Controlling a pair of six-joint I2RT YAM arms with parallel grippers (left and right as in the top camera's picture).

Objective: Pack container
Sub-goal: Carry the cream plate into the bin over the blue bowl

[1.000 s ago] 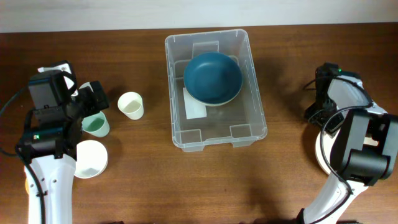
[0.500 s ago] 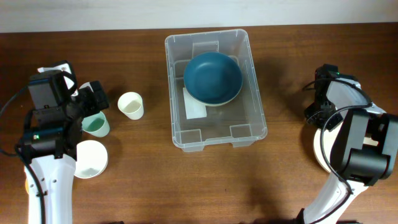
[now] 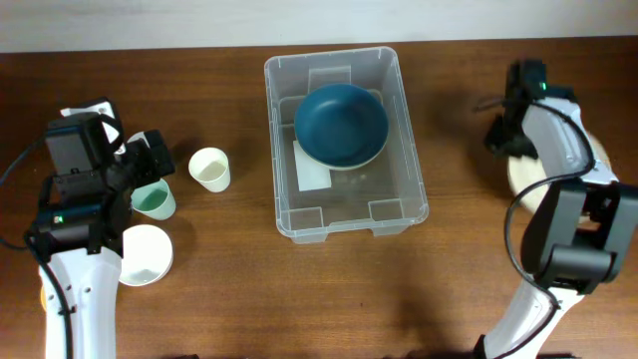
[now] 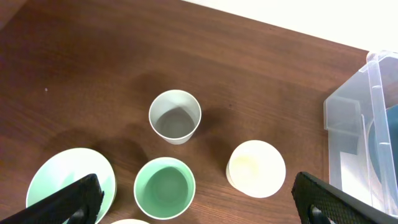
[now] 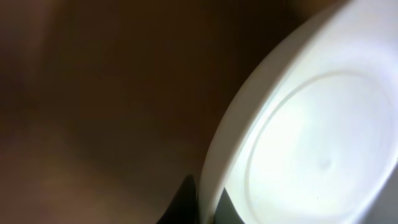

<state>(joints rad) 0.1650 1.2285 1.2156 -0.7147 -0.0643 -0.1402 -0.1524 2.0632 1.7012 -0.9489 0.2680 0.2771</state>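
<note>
The clear container (image 3: 413,160) stands at the middle of the table, and its corner shows in the left wrist view (image 4: 348,118). A dark blue bowl (image 3: 341,125) lies inside it. My right gripper (image 3: 503,140) is shut on the rim of a white plate (image 3: 520,174), held off the table at the right. In the right wrist view the plate (image 5: 311,137) fills the right part of the frame and my right gripper (image 5: 208,202) pinches its edge. My left gripper (image 3: 150,168) hangs open above the cups at the left, its fingers (image 4: 74,199) wide apart with nothing between them.
Left of the container stand a cream cup (image 3: 210,169) (image 4: 255,168), a green cup (image 3: 155,199) (image 4: 164,188) and a white cup (image 4: 175,117). A pale green plate (image 4: 65,180) and a white bowl (image 3: 146,254) lie near the left arm.
My right gripper has shut on the white plate's rim and carried it up and toward the back of the table. The left arm has not moved.
</note>
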